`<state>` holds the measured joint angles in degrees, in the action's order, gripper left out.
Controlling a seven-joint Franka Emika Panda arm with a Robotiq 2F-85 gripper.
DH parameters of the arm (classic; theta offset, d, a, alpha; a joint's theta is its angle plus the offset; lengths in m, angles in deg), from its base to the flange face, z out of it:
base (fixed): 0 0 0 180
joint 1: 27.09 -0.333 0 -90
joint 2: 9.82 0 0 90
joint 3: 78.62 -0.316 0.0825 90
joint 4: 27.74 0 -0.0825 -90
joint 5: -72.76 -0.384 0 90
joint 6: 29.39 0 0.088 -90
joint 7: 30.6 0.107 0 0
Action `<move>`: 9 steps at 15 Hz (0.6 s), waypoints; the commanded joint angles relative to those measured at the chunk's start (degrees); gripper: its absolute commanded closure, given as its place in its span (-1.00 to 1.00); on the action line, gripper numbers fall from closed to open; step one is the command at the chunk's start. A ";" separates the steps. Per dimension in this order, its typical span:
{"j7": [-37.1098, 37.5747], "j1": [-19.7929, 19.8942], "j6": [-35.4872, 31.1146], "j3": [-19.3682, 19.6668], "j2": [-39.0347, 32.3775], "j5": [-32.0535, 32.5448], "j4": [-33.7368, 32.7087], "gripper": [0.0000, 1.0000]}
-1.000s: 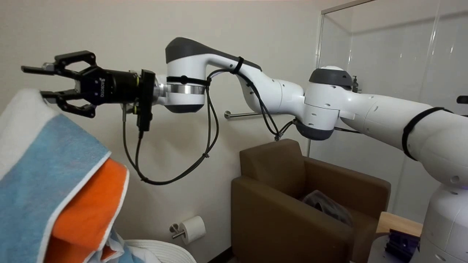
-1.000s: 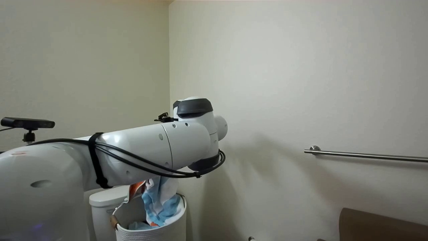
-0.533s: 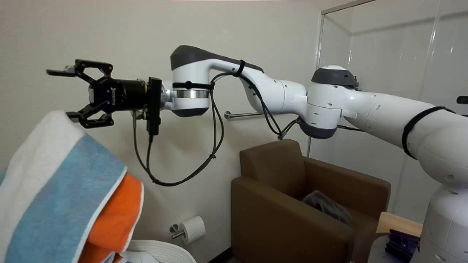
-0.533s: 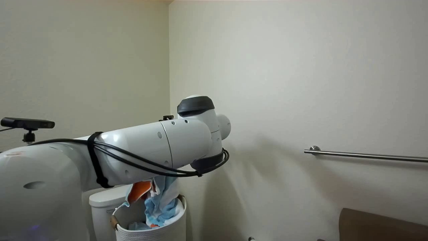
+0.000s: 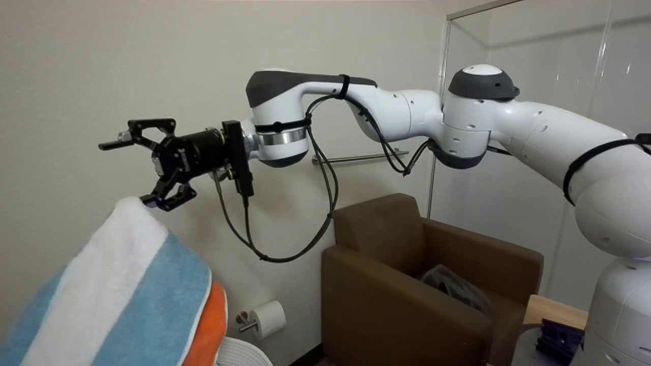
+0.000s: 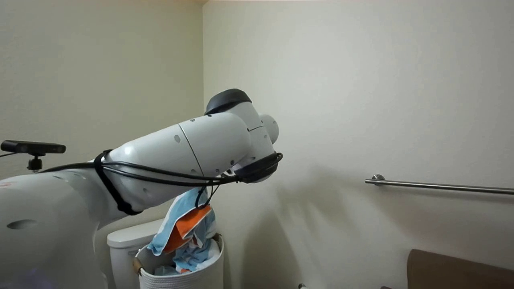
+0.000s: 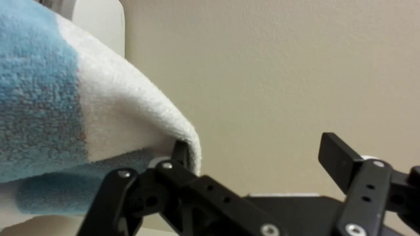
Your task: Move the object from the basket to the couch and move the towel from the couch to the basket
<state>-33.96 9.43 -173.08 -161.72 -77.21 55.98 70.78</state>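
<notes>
Towel point(image 5: 129, 284), striped white and blue with an orange part, hangs draped over the tip of the lower finger of the gripper point(image 5: 124, 173), touching it, its white band peaking there. The fingers point(image 7: 339, 162) stand wide apart; in the wrist view the fold covers just one fingertip, and the opposite finger is well apart from the towel. Below the fingers, in an exterior view, stands the white basket point(image 6: 180, 283) with bunched cloth point(image 6: 192, 255), blue and white, inside it; whether this is the same towel I cannot tell. Just beside the basket, also lower than the fingers, is a toilet tank point(image 6: 130, 239). The arm point(image 6: 217, 138) hides the fingers in that view. Well apart from the fingers, lower and back toward the arm's base, is the brown couch point(image 5: 396, 305), with a greyish bag-like object point(image 5: 455, 287) on its seat. A toilet roll point(image 5: 270, 319) hangs below the fingers, near the couch.
</notes>
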 commanded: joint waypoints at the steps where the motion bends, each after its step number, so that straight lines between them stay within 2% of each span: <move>1: 2.14 3.86 2.81 1.31 4.95 -6.84 7.00 -1.00; 5: 1.21 3.12 8.59 3.54 4.96 -13.18 9.46 -1.00; 9: 2.00 0.32 12.80 9.74 7.58 -16.19 8.61 -1.00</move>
<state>-33.67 10.77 -163.12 -155.85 -73.78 42.90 79.24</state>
